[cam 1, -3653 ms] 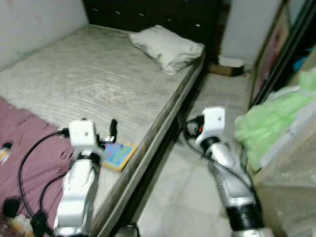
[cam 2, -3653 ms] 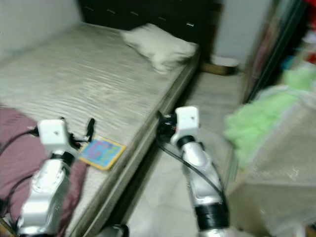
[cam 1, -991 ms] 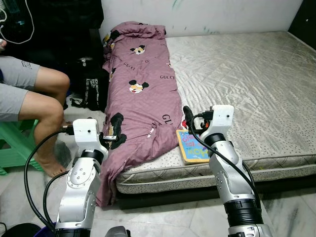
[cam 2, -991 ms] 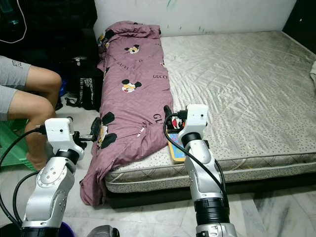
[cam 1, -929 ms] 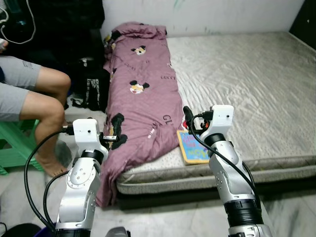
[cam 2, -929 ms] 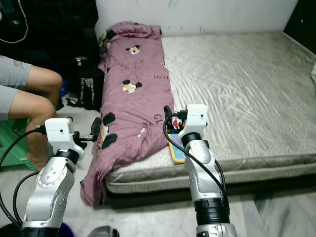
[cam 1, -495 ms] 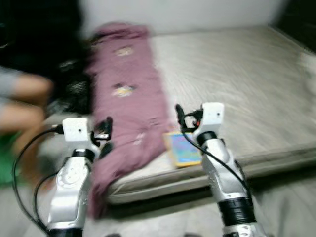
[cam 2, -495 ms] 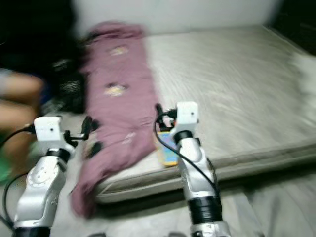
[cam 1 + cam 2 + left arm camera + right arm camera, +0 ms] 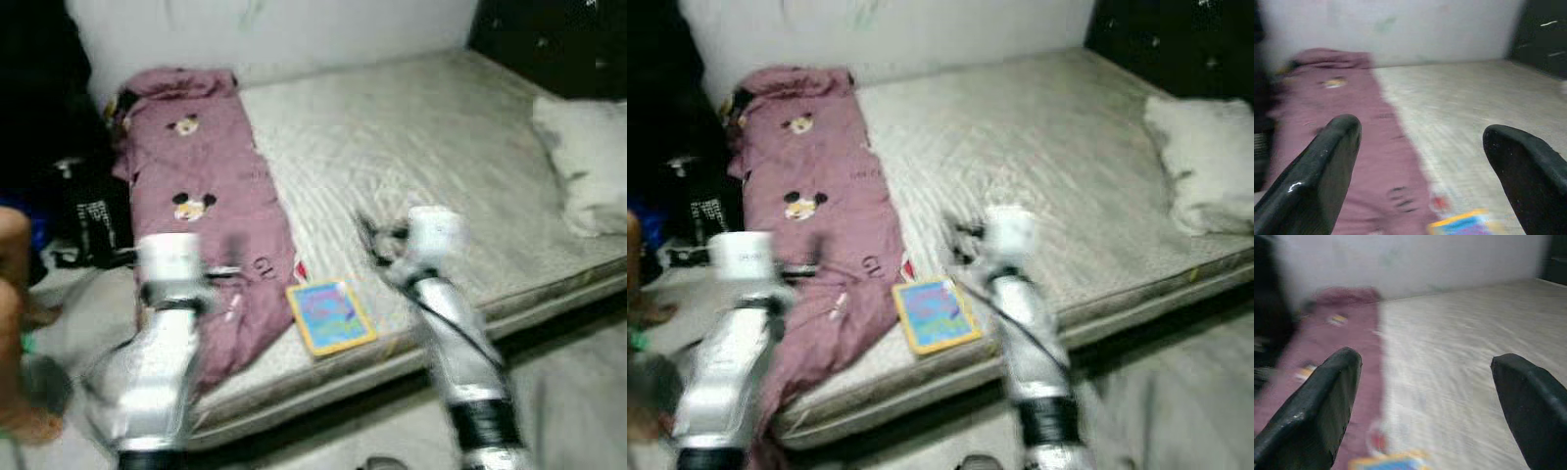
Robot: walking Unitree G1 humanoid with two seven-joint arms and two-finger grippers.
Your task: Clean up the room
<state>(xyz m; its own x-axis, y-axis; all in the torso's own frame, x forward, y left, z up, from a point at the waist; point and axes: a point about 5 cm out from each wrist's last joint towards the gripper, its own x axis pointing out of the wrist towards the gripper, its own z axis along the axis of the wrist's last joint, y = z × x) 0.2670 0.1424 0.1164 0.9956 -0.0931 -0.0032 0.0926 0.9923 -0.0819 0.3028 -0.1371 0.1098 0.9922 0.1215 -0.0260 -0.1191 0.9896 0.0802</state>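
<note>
A purple blanket (image 9: 196,196) with cartoon-mouse prints lies along the left side of the bare mattress (image 9: 411,147) and hangs over its front edge. A colourful book (image 9: 330,315) with a yellow border lies flat near that edge, just right of the blanket. My left gripper (image 9: 230,257) hovers over the blanket's lower part, blurred. My right gripper (image 9: 372,235) hovers over the mattress just beyond the book. In both wrist views the fingers (image 9: 1327,161) (image 9: 1317,406) stand wide apart with nothing between them, so each gripper is open.
A pale pillow (image 9: 588,162) lies at the mattress's right end below a dark headboard (image 9: 549,39). A black bag (image 9: 93,211) sits on the floor left of the bed, and a person's bare leg (image 9: 10,294) is at the left edge. Grey floor runs along the bed's front.
The camera has swung right: the pillow and headboard have come into view and the seated person has slid almost out at the left. Both arms have swung with the camera, grippers open.
</note>
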